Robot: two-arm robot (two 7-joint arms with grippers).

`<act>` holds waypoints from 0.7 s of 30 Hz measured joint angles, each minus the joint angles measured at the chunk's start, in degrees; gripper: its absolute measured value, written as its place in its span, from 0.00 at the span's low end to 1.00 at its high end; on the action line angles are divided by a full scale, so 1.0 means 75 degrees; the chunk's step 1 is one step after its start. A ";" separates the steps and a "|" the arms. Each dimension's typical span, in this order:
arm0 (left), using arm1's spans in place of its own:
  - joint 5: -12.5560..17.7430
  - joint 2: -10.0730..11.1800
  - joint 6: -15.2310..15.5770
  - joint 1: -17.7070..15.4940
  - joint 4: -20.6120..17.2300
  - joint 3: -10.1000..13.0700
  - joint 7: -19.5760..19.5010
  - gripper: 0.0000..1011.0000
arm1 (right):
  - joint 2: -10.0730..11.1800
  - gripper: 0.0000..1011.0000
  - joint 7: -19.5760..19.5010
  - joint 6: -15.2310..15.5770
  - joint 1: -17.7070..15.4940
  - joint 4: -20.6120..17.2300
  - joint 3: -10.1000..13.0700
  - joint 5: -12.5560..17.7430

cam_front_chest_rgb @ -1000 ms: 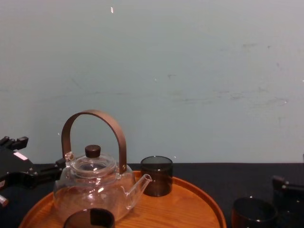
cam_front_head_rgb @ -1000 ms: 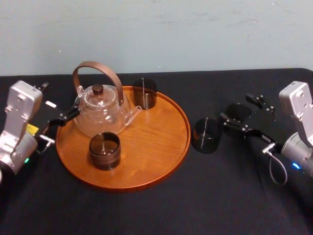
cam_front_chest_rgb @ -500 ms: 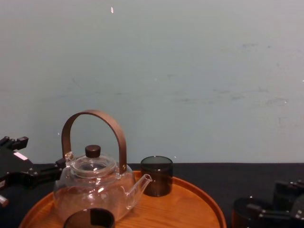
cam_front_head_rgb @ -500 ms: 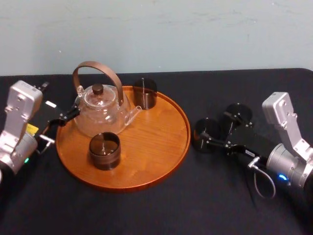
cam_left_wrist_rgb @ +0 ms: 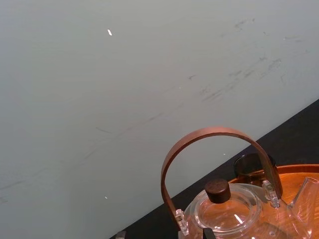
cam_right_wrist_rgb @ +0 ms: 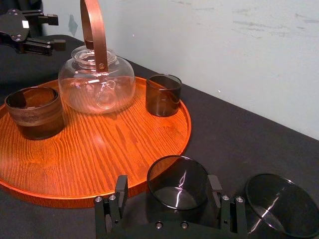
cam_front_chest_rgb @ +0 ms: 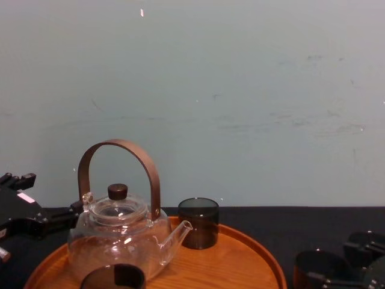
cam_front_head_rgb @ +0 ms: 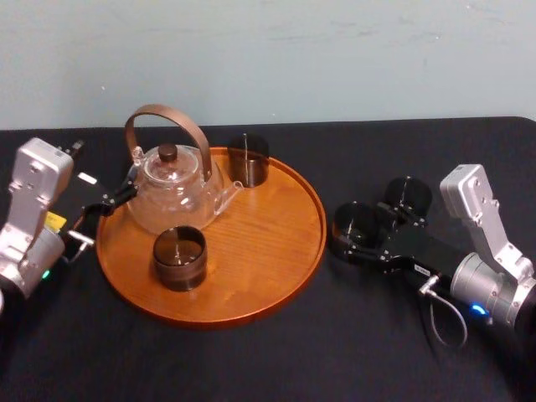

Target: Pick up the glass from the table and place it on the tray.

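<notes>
Head view first: my right hand (cam_front_head_rgb: pixel 358 239) is reached out low over the black tabletop (cam_front_head_rgb: pixel 276 360) to the glass (cam_front_head_rgb: pixel 352 224), which stands upright on the tabletop just beside the right rim of the tray (cam_front_head_rgb: pixel 276 276), off the wood. From the right wrist view my fingers (cam_right_wrist_rgb: pixel 119 191) stand spread wide, one on each side of the glass (cam_right_wrist_rgb: pixel 177 186). The finger on the tray's side is plainly apart from the wall of the glass. The other is close against it, and I cannot tell whether it touches. The glass is dark and smoky, and sits flat on its base. A second dark glass (cam_front_head_rgb: pixel 408 197) stands on the tabletop just behind it, farther from the tray. On the tray a clear teapot (cam_front_head_rgb: pixel 172 188) with a brown arched handle sits at the back left. One dark glass (cam_front_head_rgb: pixel 249 159) is by the tray's far rim beside the spout, and another (cam_front_head_rgb: pixel 178 257) is in front of the teapot. My left hand (cam_right_wrist_rgb: pixel 50 31) hangs parked at the left of the tray, just beside the teapot, its fingers apart and holding nothing.
</notes>
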 joint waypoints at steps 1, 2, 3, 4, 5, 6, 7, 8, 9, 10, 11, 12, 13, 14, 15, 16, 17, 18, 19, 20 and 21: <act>0.0000 0.0000 0.0000 0.0000 0.0000 0.0000 0.0000 0.99 | -0.0002 0.99 0.0003 0.0004 -0.0011 -0.0012 0.0019 -0.0010; -0.0001 0.0000 0.0000 0.0000 -0.0001 0.0000 0.0000 0.99 | -0.0003 0.99 0.0005 0.0006 -0.0021 -0.0026 0.0036 -0.0015; 0.0000 0.0000 0.0000 0.0000 0.0000 0.0000 0.0000 0.99 | -0.0002 0.99 0.0008 0.0008 -0.0034 -0.0043 0.0055 -0.0026; 0.0000 0.0000 0.0000 0.0000 0.0000 -0.0001 0.0000 0.99 | -0.0003 0.99 0.0010 0.0011 -0.0067 -0.0085 0.0097 -0.0048; 0.0000 0.0000 -0.0001 0.0000 0.0000 0.0000 0.0000 0.99 | -0.0002 0.99 0.0012 0.0011 -0.0083 -0.0107 0.0118 -0.0059; 0.0000 0.0000 0.0000 0.0000 0.0000 0.0000 0.0000 0.99 | -0.0002 0.99 0.0014 0.0014 -0.0116 -0.0152 0.0157 -0.0075; 0.0000 0.0000 0.0000 0.0000 0.0000 0.0000 0.0000 0.99 | -0.0004 0.99 0.0014 0.0020 -0.0133 -0.0175 0.0177 -0.0081; 0.0000 0.0000 0.0000 0.0000 0.0000 0.0000 0.0000 0.99 | -0.0008 0.99 0.0014 0.0030 -0.0154 -0.0197 0.0196 -0.0087; 0.0000 0.0000 0.0000 0.0000 0.0000 0.0000 0.0000 0.99 | -0.0017 0.99 0.0013 0.0064 -0.0203 -0.0245 0.0230 -0.0093; 0.0000 0.0000 0.0000 0.0000 0.0000 0.0000 0.0000 0.99 | -0.0023 0.99 0.0012 0.0088 -0.0229 -0.0268 0.0249 -0.0093; 0.0000 0.0000 0.0000 0.0000 0.0000 0.0000 0.0000 0.99 | -0.0027 0.99 0.0012 0.0109 -0.0250 -0.0285 0.0264 -0.0093; 0.0000 0.0000 0.0000 0.0000 0.0000 -0.0001 0.0000 0.99 | -0.0034 0.99 0.0010 0.0167 -0.0312 -0.0331 0.0306 -0.0091; 0.0000 0.0000 0.0000 0.0000 0.0000 -0.0001 0.0000 0.99 | -0.0078 0.99 0.0008 0.0484 -0.0577 -0.0486 0.0479 -0.0057; 0.0000 0.0000 0.0000 0.0000 0.0000 0.0000 0.0000 0.99 | -0.0082 0.99 0.0007 0.0492 -0.0585 -0.0488 0.0487 -0.0056; 0.0000 0.0000 0.0000 0.0000 0.0000 0.0000 0.0000 0.99 | -0.0097 0.99 0.0003 0.0519 -0.0602 -0.0485 0.0502 -0.0051; 0.0000 0.0000 0.0000 0.0000 0.0000 0.0000 0.0000 0.99 | -0.0125 0.99 -0.0005 0.0545 -0.0612 -0.0460 0.0517 -0.0045; 0.0000 0.0000 0.0000 0.0000 0.0000 0.0000 0.0000 0.99 | -0.0190 0.99 -0.0029 0.0603 -0.0621 -0.0393 0.0544 -0.0032; 0.0000 0.0000 0.0000 0.0000 0.0000 -0.0001 0.0000 0.99 | -0.0223 0.99 -0.0044 0.0630 -0.0621 -0.0359 0.0556 -0.0029; 0.0000 0.0000 0.0000 0.0000 0.0000 -0.0001 0.0000 0.99 | -0.0252 0.99 -0.0056 0.0659 -0.0620 -0.0324 0.0567 -0.0028; 0.0000 0.0000 -0.0001 0.0000 0.0000 -0.0001 0.0000 0.99 | -0.0295 0.99 -0.0074 0.0715 -0.0613 -0.0281 0.0584 -0.0028; 0.0000 0.0000 0.0000 0.0000 0.0000 0.0000 0.0000 0.99 | -0.0314 0.99 -0.0080 0.0744 -0.0605 -0.0265 0.0592 -0.0029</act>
